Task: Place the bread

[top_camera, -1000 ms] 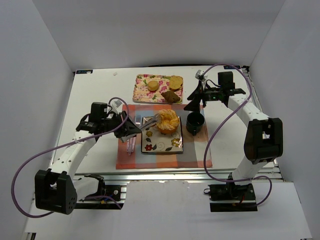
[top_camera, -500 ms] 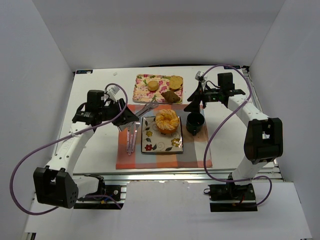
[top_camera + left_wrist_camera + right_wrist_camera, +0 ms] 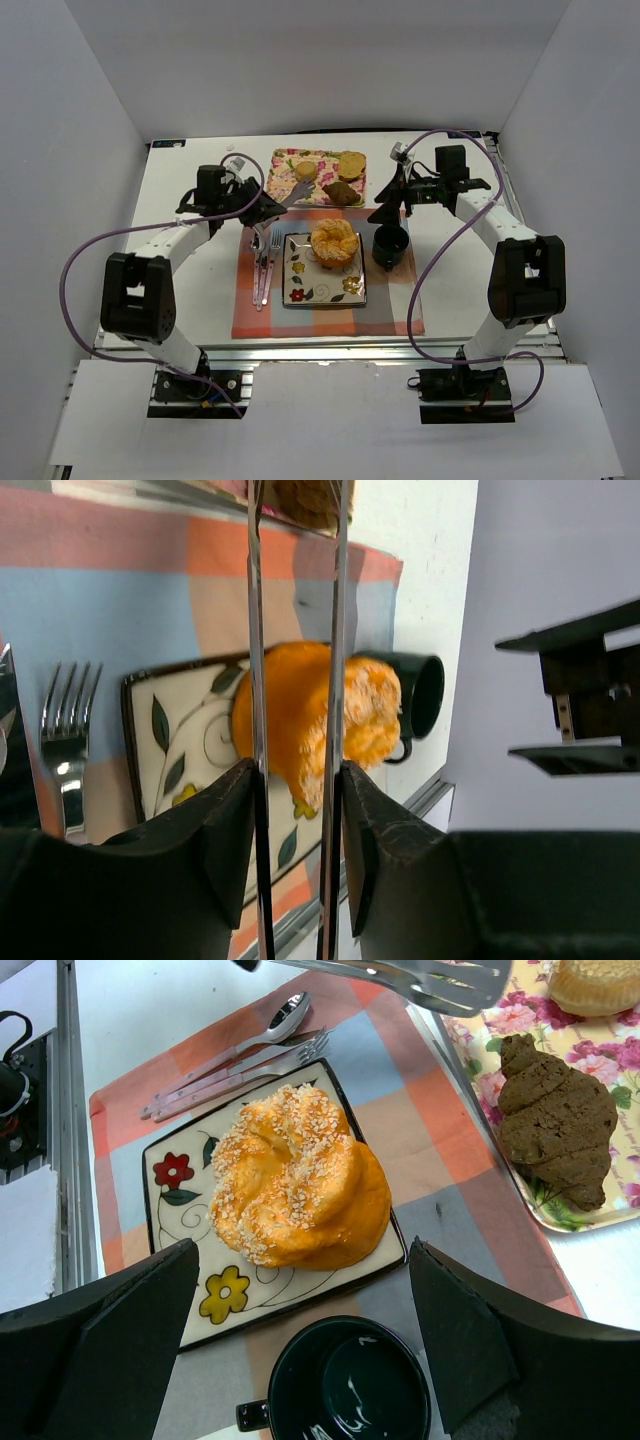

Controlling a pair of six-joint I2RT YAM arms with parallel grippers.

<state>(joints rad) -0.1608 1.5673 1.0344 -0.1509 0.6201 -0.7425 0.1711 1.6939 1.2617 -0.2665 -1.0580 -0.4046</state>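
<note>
My left gripper (image 3: 295,785) pinched the tongs (image 3: 256,630), blades slightly apart and empty. The bread (image 3: 300,1185) sat on the plate (image 3: 172,1215), ahead of and below my hand. I judged it light, soft, crumbly: best clasped gently across its flanks.

My tongs (image 3: 256,630) ran off the left wrist view's top edge, tips unseen, their arms covering strips of the bread (image 3: 300,720); my right wrist view cropped the mug (image 3: 300,1400).
</note>
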